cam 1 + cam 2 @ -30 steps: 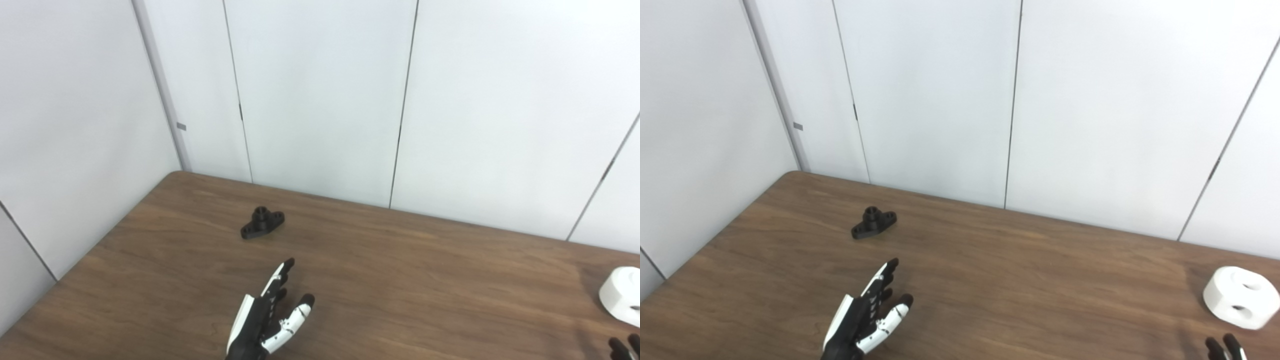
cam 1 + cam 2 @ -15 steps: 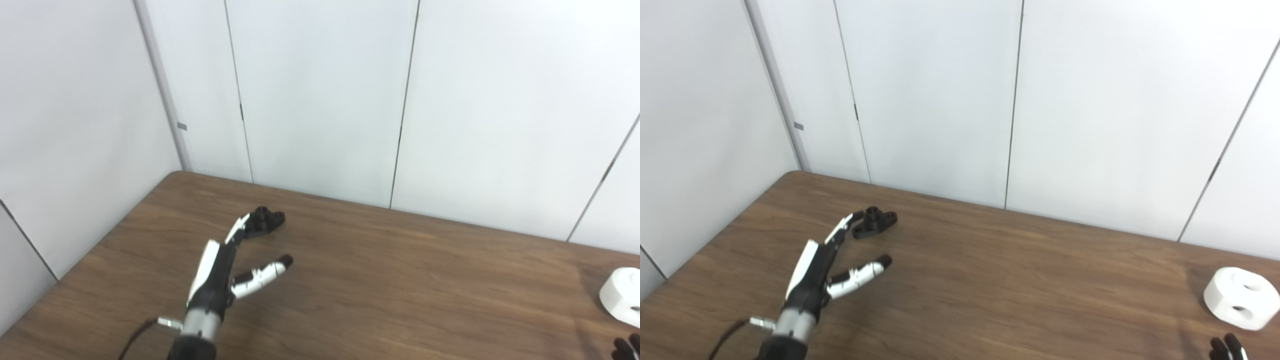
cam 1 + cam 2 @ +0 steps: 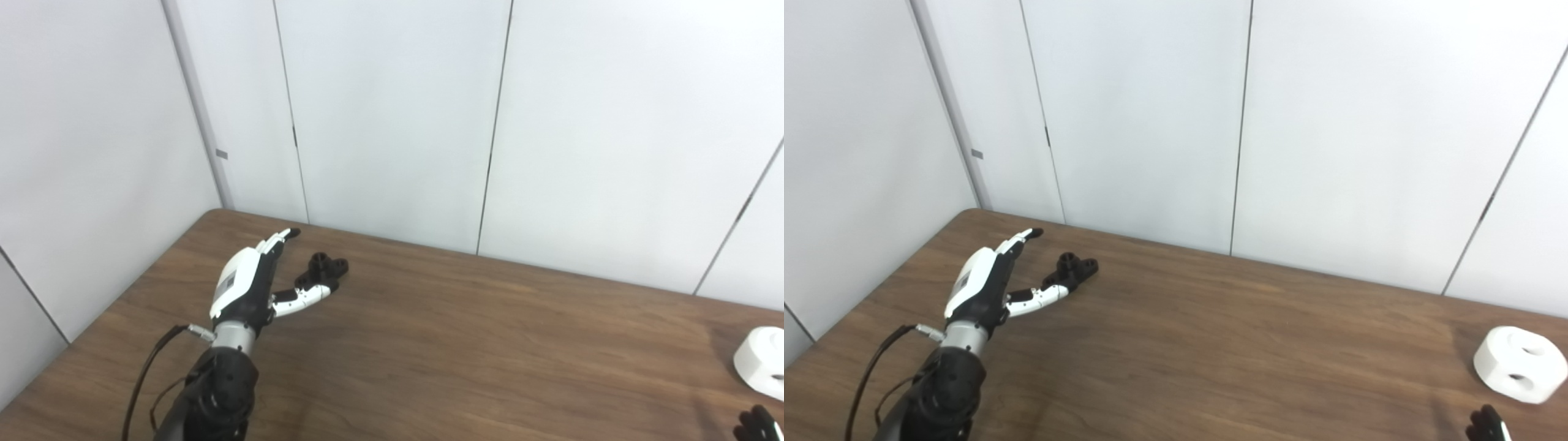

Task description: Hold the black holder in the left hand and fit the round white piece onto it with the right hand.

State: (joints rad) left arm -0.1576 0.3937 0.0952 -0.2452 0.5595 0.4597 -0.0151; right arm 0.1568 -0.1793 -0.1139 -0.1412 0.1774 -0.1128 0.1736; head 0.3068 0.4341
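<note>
the left hand (image 3: 248, 285) is stretched out over the far left part of the brown desk (image 3: 1213, 343). its long fingers (image 3: 278, 236) are held close together and point away from the robot, toward the wall. the thumb (image 3: 303, 296) reaches to the right and its tip is at the near end of the black holder (image 3: 323, 274), touching it or almost touching it; i cannot tell which. the long fingers pass on the left side of the holder and a little beyond it. so the hand is open and has hold of nothing.

the black holder lies flat on the desk, close to the back edge, just to the right of the left hand. it has a round raised part in the middle and two flat ears at the sides.

the round white piece (image 3: 1519, 364) stands on the desk at the far right, well apart from the holder. two round holes are visible in it, one on top and one in its side. in the left eye view it is cut by the picture edge.

of the right hand (image 3: 1485, 425) only some dark fingertips show at the bottom right corner, near the white piece but not touching it. whether this hand is open or closed, i cannot tell.

behind the desk there are plain white wall panels (image 3: 392, 116).
</note>
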